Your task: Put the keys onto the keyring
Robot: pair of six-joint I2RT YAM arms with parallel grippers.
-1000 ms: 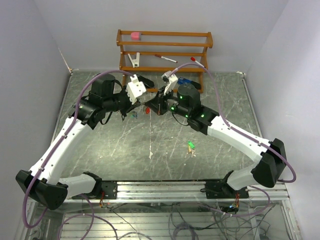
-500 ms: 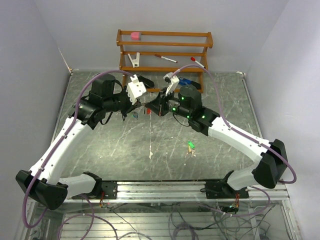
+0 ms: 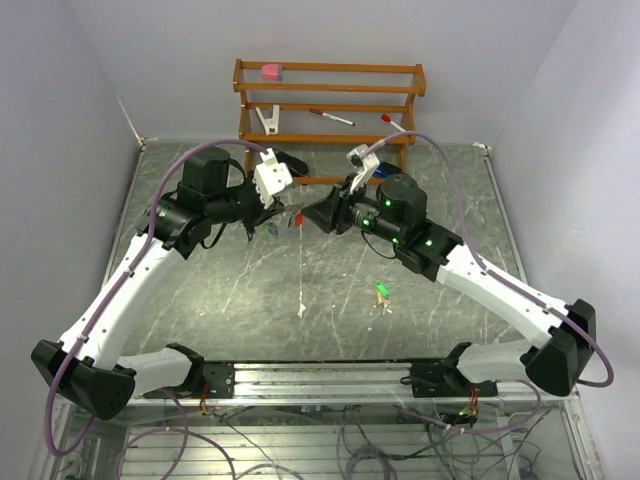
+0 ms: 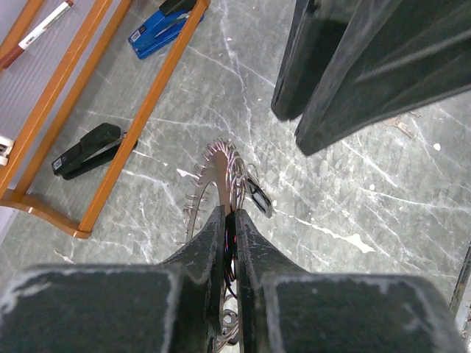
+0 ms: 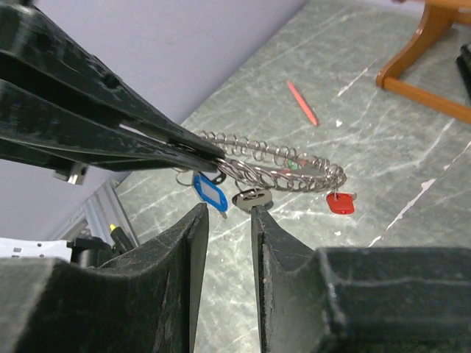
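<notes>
Dark green marbled stone worktop [image 3: 250, 290], plain lilac walls [image 3: 60, 100]. The thin silver wire keyring [image 5: 280, 169], coiled like a spring [image 5: 340, 204], hangs mid-air clamped in the left pincer [image 4: 229, 213]. The right pincer [image 5: 228, 212] sits just beside it, fingers apart.

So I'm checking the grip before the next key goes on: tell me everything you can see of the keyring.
The keyring is a thin silver wire hoop, coiled like a spring. A blue tag, a red tag and a grey key head hang from it. It is held clear of the table, pinched at one edge by the shut left hand. The open right hand sits just beside it; whether they touch cannot be told.
</notes>
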